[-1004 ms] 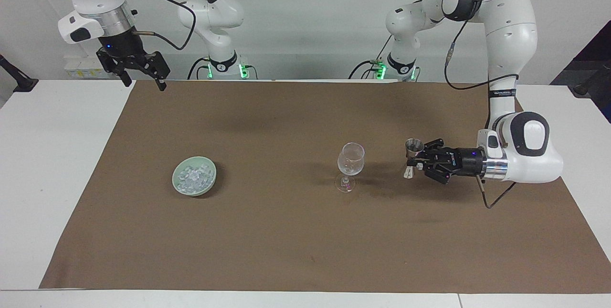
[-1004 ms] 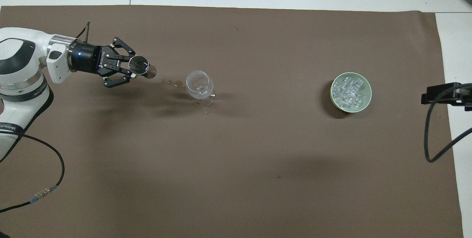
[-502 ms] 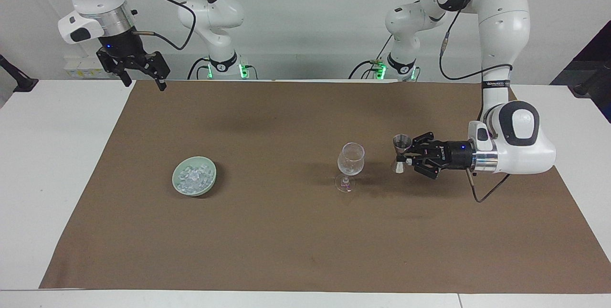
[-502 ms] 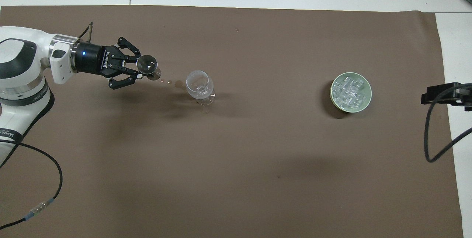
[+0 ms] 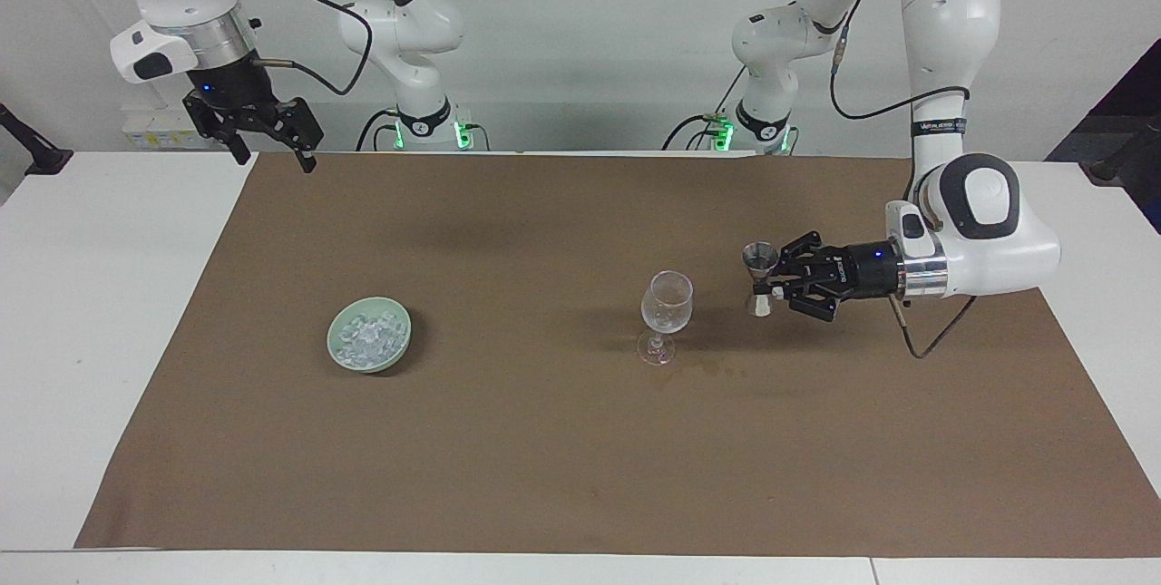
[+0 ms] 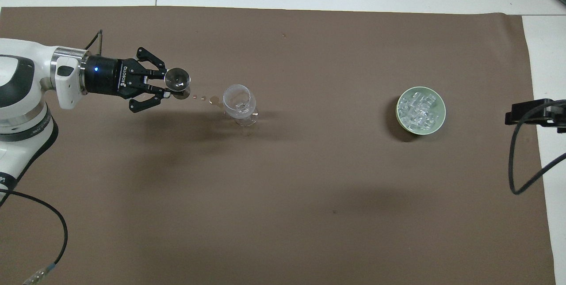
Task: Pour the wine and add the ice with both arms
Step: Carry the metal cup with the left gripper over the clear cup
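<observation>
A clear stemmed glass [image 5: 667, 304] [image 6: 239, 99] stands mid-cloth; whether wine is in it I cannot tell. My left gripper [image 5: 767, 282] [image 6: 170, 89] reaches in level from the left arm's end and is shut on the waist of a small metal jigger [image 5: 760, 257] [image 6: 177, 79]. The jigger is upright, well above the cloth, a short gap from the glass. The ice [image 5: 367, 338] [image 6: 419, 109] fills a pale green bowl [image 5: 334, 351] [image 6: 398, 115] toward the right arm's end. My right gripper [image 5: 277, 157] waits open, high over the middle of the cloth's edge at that end.
Small wet spots [image 6: 203, 97] dot the brown cloth [image 5: 544, 458] between jigger and glass. A black cable [image 6: 513, 165] hangs at the right arm's end in the overhead view. White table [image 5: 100, 295] borders the cloth on both ends.
The left gripper has carried the jigger a little toward the glass and toward the robots, and the jigger now stands more upright. The right arm has not moved.
</observation>
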Robot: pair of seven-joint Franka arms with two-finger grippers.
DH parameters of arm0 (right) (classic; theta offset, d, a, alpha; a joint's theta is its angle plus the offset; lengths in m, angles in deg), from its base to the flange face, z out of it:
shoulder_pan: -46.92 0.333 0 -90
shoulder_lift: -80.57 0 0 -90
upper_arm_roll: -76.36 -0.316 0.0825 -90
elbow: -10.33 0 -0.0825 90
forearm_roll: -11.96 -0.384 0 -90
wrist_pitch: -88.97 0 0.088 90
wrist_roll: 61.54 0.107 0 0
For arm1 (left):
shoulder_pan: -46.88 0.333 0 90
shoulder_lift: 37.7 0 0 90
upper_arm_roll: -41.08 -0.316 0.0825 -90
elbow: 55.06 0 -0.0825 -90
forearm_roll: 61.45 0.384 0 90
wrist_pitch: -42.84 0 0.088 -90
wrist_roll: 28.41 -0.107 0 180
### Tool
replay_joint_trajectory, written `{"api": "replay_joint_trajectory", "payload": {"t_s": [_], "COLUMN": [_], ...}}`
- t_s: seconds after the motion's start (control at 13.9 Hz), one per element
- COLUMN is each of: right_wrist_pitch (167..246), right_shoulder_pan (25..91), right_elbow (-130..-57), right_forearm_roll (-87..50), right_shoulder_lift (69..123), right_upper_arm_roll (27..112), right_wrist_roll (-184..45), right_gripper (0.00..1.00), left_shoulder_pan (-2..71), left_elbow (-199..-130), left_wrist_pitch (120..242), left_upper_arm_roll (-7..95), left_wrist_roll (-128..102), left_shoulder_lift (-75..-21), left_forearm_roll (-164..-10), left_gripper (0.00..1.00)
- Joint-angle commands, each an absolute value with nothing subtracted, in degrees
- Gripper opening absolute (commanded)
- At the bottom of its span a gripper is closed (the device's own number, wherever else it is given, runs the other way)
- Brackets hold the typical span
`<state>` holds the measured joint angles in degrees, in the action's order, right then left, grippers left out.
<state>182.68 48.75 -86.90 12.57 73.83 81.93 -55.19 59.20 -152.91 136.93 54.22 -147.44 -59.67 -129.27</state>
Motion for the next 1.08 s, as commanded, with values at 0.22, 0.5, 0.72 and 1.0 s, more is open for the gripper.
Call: {"api": "replay_joint_trajectory", "payload": {"t_s": [0.22,0.5,0.72,1.0], "right_wrist_pitch": [183.02,183.02,183.02,183.02], "right_shoulder_pan": [47.89,47.89,47.89,47.89], "right_elbow": [-86.79,-86.79,-86.79,-86.79], "right_forearm_roll": [11.34,11.34,11.34,11.34], "right_shoulder_lift": [73.98,73.98,73.98,73.98], "right_upper_arm_roll": [81.55,81.46,81.46,81.46], "right_wrist_roll": [-56.36,-56.44,-56.44,-56.44], "right_gripper": [1.0,1.0,1.0,1.0], "left_shoulder_pan": [54.8,53.04,52.95,52.07], "left_elbow": [-156.74,-157.1,-157.62,-158.68], "left_wrist_pitch": [143.64,145.58,145.58,148.65], "left_upper_arm_roll": [52.77,52.77,52.77,52.77], "left_wrist_roll": [-143.29,-142.05,-142.23,-139.86], "left_shoulder_lift": [-55.02,-54.67,-53.97,-52.39], "left_forearm_roll": [-129.83,-128.17,-127.98,-125.45], "left_gripper": [0.0,0.0,0.0,0.0]}}
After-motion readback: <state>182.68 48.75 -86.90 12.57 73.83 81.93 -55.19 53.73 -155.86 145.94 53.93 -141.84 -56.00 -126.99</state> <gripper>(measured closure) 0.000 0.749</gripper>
